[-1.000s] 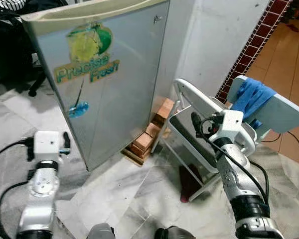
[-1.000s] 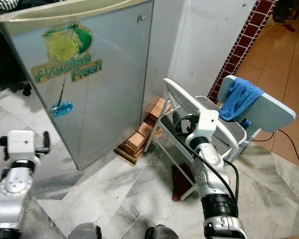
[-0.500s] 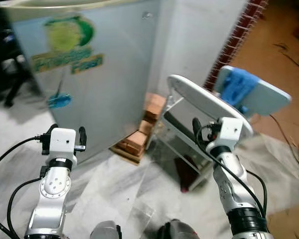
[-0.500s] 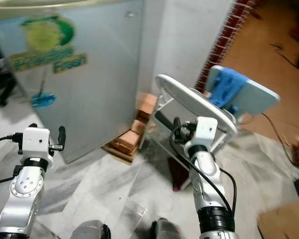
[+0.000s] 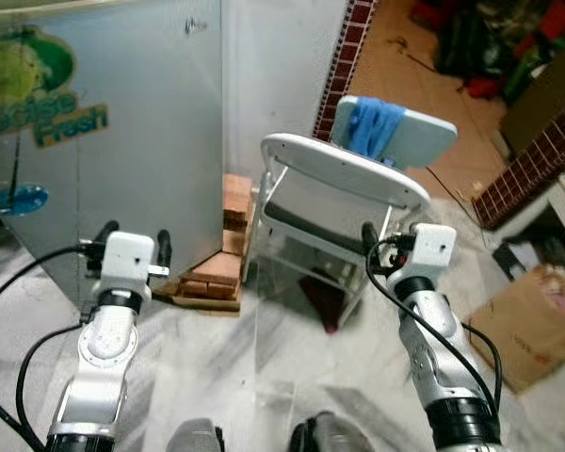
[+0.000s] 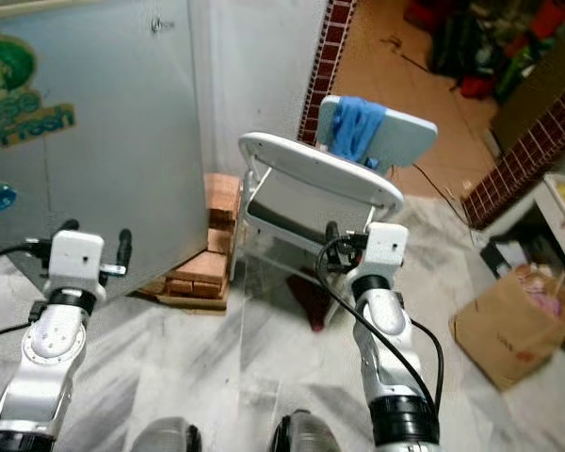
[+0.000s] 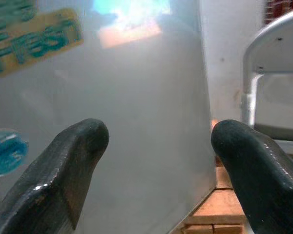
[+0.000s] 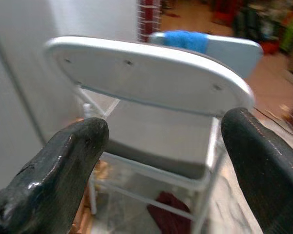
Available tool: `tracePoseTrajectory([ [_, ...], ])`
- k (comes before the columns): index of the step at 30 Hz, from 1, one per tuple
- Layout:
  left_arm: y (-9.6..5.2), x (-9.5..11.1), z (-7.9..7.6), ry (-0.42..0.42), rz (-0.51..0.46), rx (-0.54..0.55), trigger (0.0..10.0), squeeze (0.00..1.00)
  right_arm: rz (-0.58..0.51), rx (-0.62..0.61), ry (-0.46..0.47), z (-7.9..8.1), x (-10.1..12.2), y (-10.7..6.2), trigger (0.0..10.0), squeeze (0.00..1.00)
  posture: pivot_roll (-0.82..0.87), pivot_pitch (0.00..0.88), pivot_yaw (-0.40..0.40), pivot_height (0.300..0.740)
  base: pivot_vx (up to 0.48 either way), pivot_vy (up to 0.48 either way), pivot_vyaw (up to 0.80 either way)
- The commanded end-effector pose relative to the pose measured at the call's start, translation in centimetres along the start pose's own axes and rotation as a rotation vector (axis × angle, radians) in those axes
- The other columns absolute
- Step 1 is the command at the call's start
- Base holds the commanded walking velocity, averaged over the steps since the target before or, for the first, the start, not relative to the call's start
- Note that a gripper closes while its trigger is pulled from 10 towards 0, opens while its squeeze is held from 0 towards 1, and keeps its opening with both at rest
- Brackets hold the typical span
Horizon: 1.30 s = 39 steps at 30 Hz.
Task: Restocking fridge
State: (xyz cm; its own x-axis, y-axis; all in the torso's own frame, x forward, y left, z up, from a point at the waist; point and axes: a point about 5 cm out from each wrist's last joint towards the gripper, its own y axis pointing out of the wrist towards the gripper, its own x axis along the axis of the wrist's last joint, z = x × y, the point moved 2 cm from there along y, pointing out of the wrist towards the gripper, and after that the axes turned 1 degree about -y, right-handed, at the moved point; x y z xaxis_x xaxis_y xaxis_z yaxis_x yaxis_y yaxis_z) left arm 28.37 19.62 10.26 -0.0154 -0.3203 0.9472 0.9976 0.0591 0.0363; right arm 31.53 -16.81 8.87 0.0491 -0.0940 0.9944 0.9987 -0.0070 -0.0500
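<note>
The grey fridge (image 5: pixel 141 141) with a green "Precise Fresh" sticker stands at the left, door closed. My left gripper (image 5: pixel 135 233) is held up in front of its lower right corner, open and holding nothing; the left wrist view looks between the fingers (image 7: pixel 63 170) at the fridge door (image 7: pixel 136 112). My right gripper (image 8: pixel 161 161) is open and holds nothing. It points at the back of a white folding chair (image 5: pixel 344 174) just ahead, a short gap away.
A second chair draped with a blue cloth (image 5: pixel 372 127) stands behind the white one. Stacked bricks (image 5: pixel 221 264) lie by the fridge's corner. A red rag (image 5: pixel 320 306) lies under the chair, a paper bag (image 5: pixel 527 325) at the right.
The camera has swung right: the fridge has slid to the left of the picture and the chair is central. A paper bag has come into view. Both arms keep their raised pose.
</note>
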Motion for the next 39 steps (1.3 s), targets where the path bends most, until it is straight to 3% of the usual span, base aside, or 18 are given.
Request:
tracePoseTrajectory([
  [1,-0.1,0.3,-1.1,-0.012,-0.014,-0.033,10.0,0.0,0.002,-0.052,-0.014,-1.6,0.0,-0.4,10.0,0.0,0.12,0.102,-0.059,0.74,0.0,0.48,-0.8],
  [11,-1.1,-0.3,-1.9,-0.001,-0.01,-0.083,10.0,0.0,-0.002,-0.11,-0.006,-2.7,-0.3,-1.2,10.0,0.0,0.1,0.054,-0.039,0.74,0.0,0.48,-0.8],
  [34,-1.0,-0.4,-2.2,-0.005,-0.008,-0.101,10.0,0.0,-0.005,-0.104,-0.002,-2.4,-0.3,-1.3,10.0,0.0,0.09,0.04,-0.032,0.74,0.0,0.48,-0.8],
  [39,-0.9,-0.4,-2.3,-0.011,-0.005,-0.104,10.0,0.0,-0.008,-0.103,-0.001,-2.3,-0.3,-1.3,10.0,0.0,0.09,0.04,-0.034,0.74,0.0,0.48,-0.12],
])
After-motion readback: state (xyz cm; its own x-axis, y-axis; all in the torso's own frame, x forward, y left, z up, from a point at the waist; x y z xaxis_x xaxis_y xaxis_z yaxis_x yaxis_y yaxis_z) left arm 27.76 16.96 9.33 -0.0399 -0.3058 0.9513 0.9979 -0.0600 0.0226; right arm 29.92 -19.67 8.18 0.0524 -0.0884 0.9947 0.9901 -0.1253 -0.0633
